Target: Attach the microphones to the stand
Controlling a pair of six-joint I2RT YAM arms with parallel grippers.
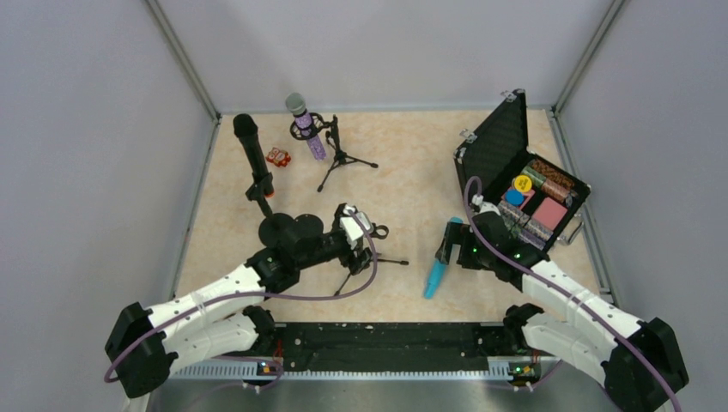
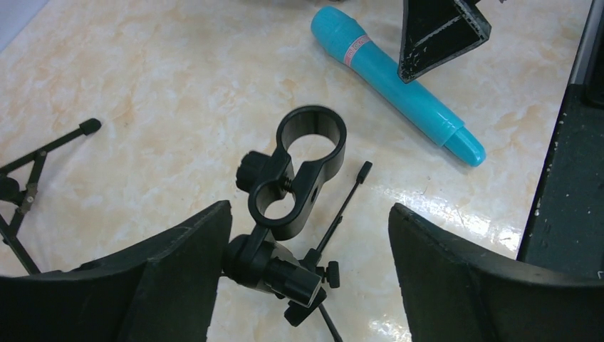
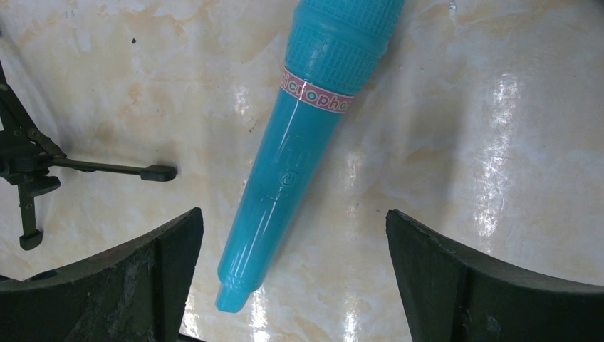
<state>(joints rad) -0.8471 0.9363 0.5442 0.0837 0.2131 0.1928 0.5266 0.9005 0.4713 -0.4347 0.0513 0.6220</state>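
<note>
"Under my right wrist the turquoise microphone lies flat on the table. My right gripper is spread wide over it, one finger on each side, and neither touches it."

"And the other hand?"

"My left gripper is spread just as wide and grips nothing. Between its fingers rises the clamp of a small black tripod stand, two rings joined like a figure eight. The stand's joint sits very close to one finger, but I cannot tell whether they touch."

"Which way does the turquoise one point?"

"Its long axis runs roughly from the far side toward my bases, slightly slanted. The wide ribbed head points away from me and the narrow tail toward the near edge. It lies just beside the tripod, on its right and apart from it."

"And the other two?"

"Both are at the far left. The black microphone is held nearly upright, orange end down. The purple microphone leans in another stand's ring, silver head up."
</note>
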